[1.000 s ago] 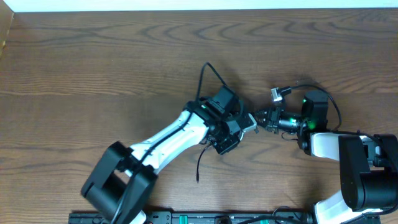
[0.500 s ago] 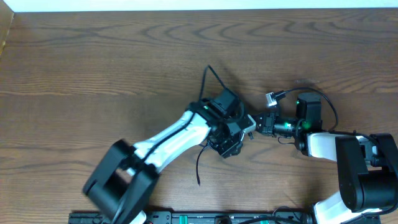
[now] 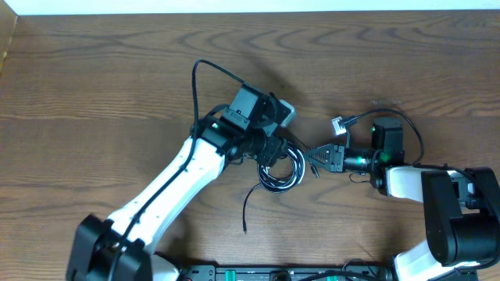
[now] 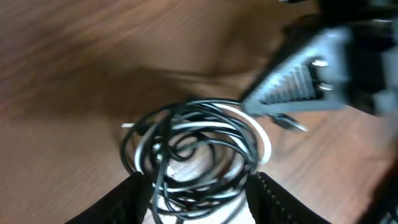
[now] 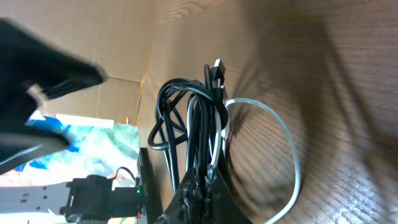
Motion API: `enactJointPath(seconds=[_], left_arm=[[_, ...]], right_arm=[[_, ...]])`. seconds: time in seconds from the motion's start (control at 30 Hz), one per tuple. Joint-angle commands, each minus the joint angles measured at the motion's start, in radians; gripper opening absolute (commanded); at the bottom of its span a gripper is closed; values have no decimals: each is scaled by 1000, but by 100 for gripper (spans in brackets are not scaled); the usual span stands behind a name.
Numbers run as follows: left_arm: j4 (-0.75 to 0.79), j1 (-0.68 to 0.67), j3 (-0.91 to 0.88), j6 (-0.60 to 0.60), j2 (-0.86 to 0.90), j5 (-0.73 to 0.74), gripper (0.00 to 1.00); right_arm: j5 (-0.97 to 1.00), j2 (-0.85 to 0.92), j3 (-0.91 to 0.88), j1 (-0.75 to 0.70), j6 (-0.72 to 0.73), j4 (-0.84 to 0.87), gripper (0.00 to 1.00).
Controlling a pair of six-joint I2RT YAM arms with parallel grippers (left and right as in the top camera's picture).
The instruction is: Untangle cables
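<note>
The black cable (image 3: 283,176) and the white cable lie in one tangled coil mid-table. In the left wrist view the black loops (image 4: 199,107) and the white cable (image 4: 264,142) sit between the spread fingers of my left gripper (image 4: 198,182), which is open above the coil. In the overhead view the left gripper (image 3: 272,148) is at the coil's upper left. My right gripper (image 3: 316,156) is shut on the coil's right side. In the right wrist view its fingers (image 5: 205,190) pinch the black strands (image 5: 200,118), and the white cable (image 5: 287,138) loops out to the right. A loose black tail (image 3: 245,218) trails toward the front.
A black equipment bar (image 3: 234,273) runs along the table's front edge. The right arm's own thick wire ends in a small pale connector (image 3: 338,123) beside its wrist. A cardboard box (image 5: 118,68) stands beyond the coil in the right wrist view.
My left arm has swung up and to the left, away from the right gripper. The coil, hidden under it before, now shows between the two grippers. The right gripper has barely moved.
</note>
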Motion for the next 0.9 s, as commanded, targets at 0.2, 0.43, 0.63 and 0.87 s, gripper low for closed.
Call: enactJointPath(seconds=[0.2,0.43,0.63,0.87], left_arm=[[43,15,5,-51,149,11,53],[74,14,5,-59,175,10,32],[81,17,6,-68,172,10,41],[60,8,6,-184,151,13,35]], right_arm=[[-40,-6,3,7,-47,3,1],[-40,-6,3,22,-54,3,1],[-31,-6,3,22,-54,3,1],[-24,-6,3,24,-54,2,1]])
